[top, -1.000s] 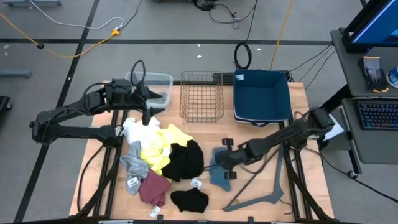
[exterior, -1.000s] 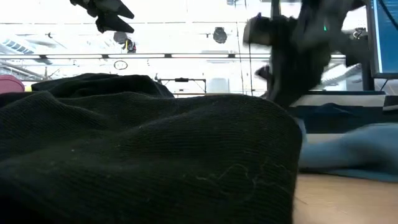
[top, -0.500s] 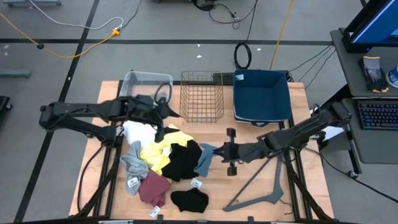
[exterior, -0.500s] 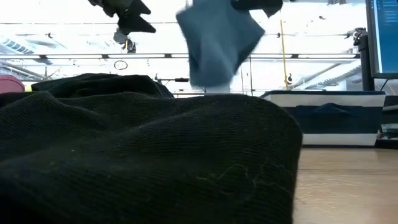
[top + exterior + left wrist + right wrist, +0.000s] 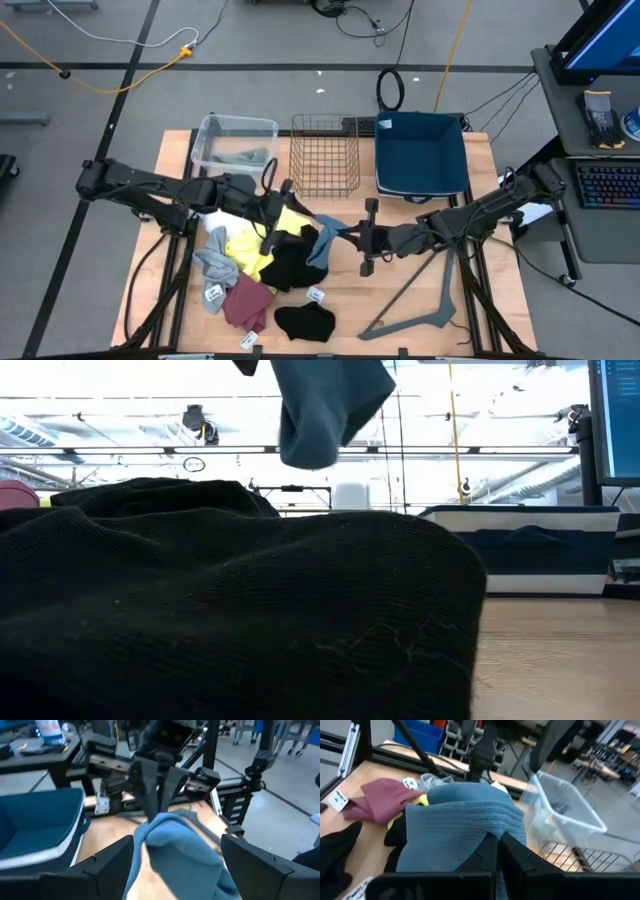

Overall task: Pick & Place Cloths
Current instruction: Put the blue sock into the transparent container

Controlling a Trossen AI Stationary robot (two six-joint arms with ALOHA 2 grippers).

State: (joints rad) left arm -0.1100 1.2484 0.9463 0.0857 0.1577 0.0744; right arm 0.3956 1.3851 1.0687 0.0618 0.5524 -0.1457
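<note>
The right gripper (image 5: 343,236) is clamped on a blue-grey cloth (image 5: 325,243), its fingers pressed together on the fabric's upper edge, and holds it in the air above the middle of the table (image 5: 420,290). The cloth hangs down from the grip, clear of the tabletop in the low view (image 5: 325,405). Just left of it, the left gripper (image 5: 283,212) faces the cloth with its fingers spread wide apart, holding nothing; in the left wrist view the blue-grey fabric (image 5: 175,850) sits between those two dark fingers (image 5: 105,865), though whether they touch it cannot be told.

Below and to the left of both grippers lies the pile of other cloths: a yellow one (image 5: 250,243), a white one (image 5: 215,210), a large black one (image 5: 298,258), a grey one (image 5: 215,262) and a maroon one (image 5: 247,300), with a second small black cloth (image 5: 305,321) alone near the front edge.

Along the far edge stand a clear plastic bin (image 5: 236,142) on the left, a wire basket (image 5: 325,155) in the middle, and a dark blue fabric bin (image 5: 421,153) on the right.
</note>
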